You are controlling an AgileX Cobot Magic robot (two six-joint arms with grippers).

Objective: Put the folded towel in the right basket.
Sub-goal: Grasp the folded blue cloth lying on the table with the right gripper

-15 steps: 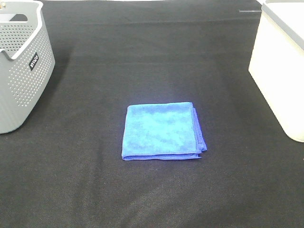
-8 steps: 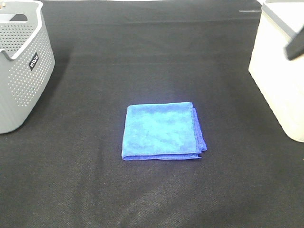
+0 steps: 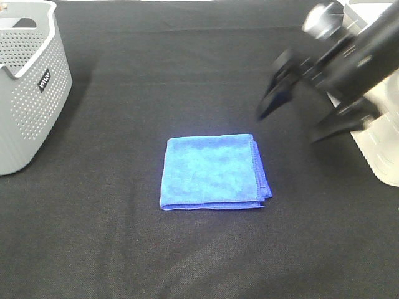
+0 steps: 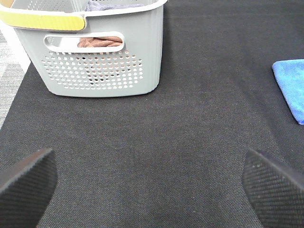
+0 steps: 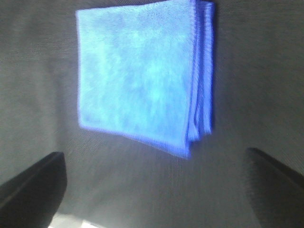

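The folded blue towel (image 3: 215,171) lies flat on the black tabletop, near the middle. My right gripper (image 3: 298,119) is open and empty, above the table just right of and behind the towel, in front of the white right basket (image 3: 388,159). In the right wrist view the towel (image 5: 142,76) lies ahead of the open gripper (image 5: 154,187), blurred by motion. My left gripper (image 4: 149,190) is open and empty over bare cloth, and the towel's corner (image 4: 290,88) shows at that frame's edge. The left gripper is out of the exterior high view.
A grey perforated basket (image 3: 31,81) stands at the far left; in the left wrist view this basket (image 4: 99,61) holds some cloth. The black cloth (image 3: 124,249) covers the table. The right arm partly hides the white basket.
My right arm has swung in from the right edge toward the towel, jaws open. The towel and both baskets have not moved.
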